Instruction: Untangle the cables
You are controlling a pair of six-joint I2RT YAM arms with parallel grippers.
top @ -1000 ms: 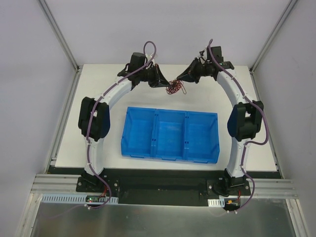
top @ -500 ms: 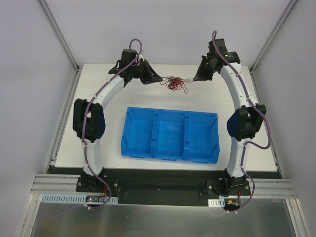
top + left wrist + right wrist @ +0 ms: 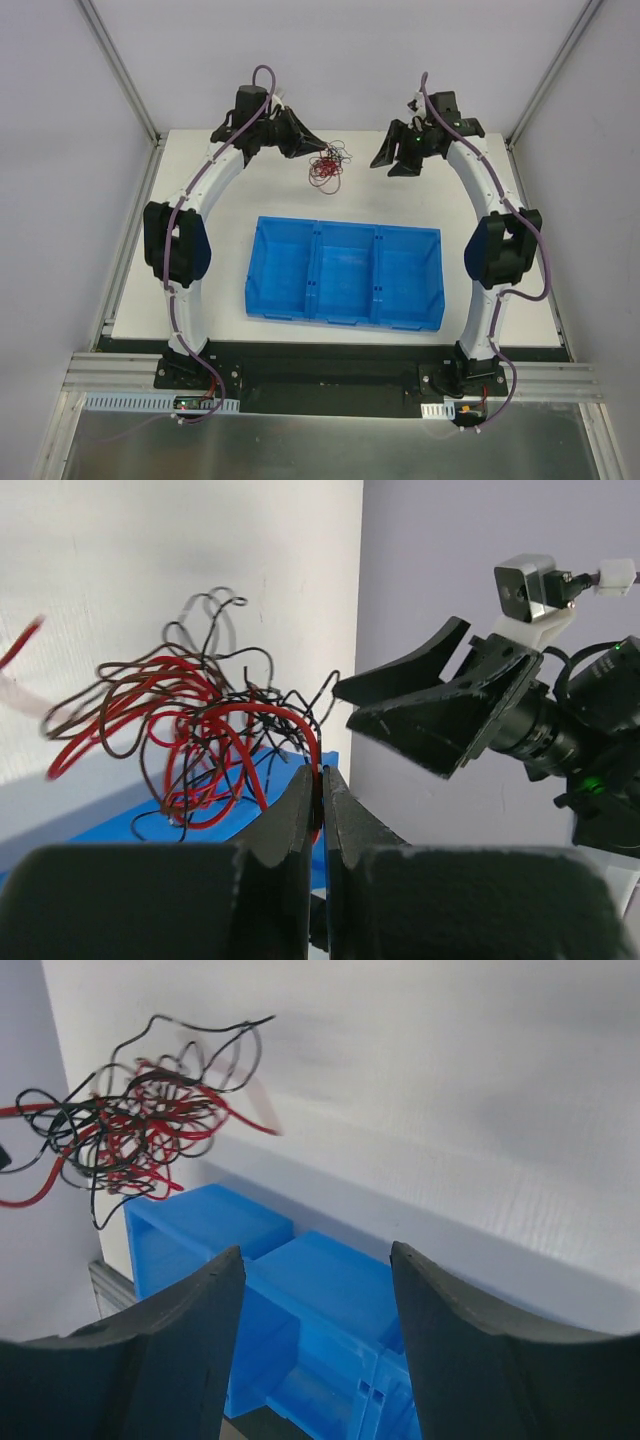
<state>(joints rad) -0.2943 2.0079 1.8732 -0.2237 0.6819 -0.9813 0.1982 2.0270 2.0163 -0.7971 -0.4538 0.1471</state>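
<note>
At the far left of the desk [image 3: 450,200], the left claw [image 3: 314,147] is seen pressed together, with a red strand of the cables [image 3: 325,166] pinched between the tips of its fingers [image 3: 285,820]. The cables, black and red, are gathered in one loose knot just right of that claw, at the far middle of the desk and beyond the tray [image 3: 345,312]. Thin loops are thrown out from the knot on all sides, and a single red end is trailed off to one side. The knot is held in the air, clear of the desk. The blue tray, divided into three compartments, is set at the middle of the desk, nearer than both claws and apart from the knot. At the far right, the right claw [image 3: 390,165] is turned toward the knot, and its fingers are spread wide and kept clear of the cables, which are seen off to its left. The tray's compartments are framed between those spread fingers in the right wrist view.
</note>
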